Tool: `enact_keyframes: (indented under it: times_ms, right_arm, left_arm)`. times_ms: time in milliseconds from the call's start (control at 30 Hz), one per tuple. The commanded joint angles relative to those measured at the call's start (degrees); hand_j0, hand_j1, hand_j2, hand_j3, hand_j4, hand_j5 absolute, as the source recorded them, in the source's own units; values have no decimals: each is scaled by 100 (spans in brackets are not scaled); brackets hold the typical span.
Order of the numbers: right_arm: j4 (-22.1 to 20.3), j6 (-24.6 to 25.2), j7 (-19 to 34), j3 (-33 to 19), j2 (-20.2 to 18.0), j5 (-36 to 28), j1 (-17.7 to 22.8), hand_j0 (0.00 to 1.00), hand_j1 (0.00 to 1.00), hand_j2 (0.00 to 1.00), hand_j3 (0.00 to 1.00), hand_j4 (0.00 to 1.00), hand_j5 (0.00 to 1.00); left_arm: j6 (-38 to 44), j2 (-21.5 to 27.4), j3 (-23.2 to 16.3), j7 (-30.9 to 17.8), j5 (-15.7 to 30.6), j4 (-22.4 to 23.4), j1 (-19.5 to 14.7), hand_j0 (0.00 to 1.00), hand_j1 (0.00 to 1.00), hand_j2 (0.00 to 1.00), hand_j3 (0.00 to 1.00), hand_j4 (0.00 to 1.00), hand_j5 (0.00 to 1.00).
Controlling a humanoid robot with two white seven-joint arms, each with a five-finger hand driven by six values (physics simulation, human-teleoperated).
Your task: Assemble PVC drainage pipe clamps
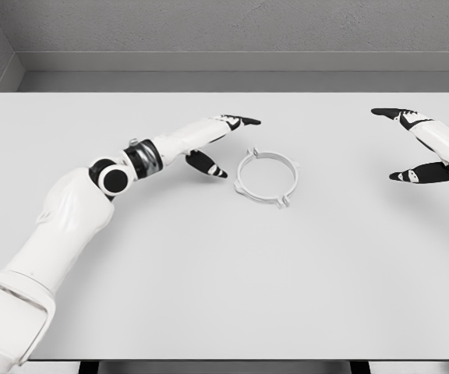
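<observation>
One pipe clamp ring (266, 178), one table (209, 296), two hands.

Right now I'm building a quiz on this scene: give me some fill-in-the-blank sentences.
1. The clamp is shaped like a ____.
2. The hand nearer the clamp is the ____ hand.
3. The clamp lies on a white ____.
4. The right hand holds ____.

Missing words: ring; left; table; nothing
</observation>
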Motion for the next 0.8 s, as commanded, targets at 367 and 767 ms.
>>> enact_keyframes:
  times_ms: [367, 767]
  right_arm:
    - [5, 15, -3, -7, -5, -46, 0, 100, 100, 100, 100, 100, 100]
    - [22, 15, -3, -7, -5, -46, 0, 100, 100, 100, 100, 100, 100]
  left_arm:
    - [8, -101, 9, 14, 39, 77, 0, 100, 100, 100, 100, 100, 100]
    - [8, -154, 9, 23, 30, 138, 9, 100, 100, 100, 100, 100, 100]
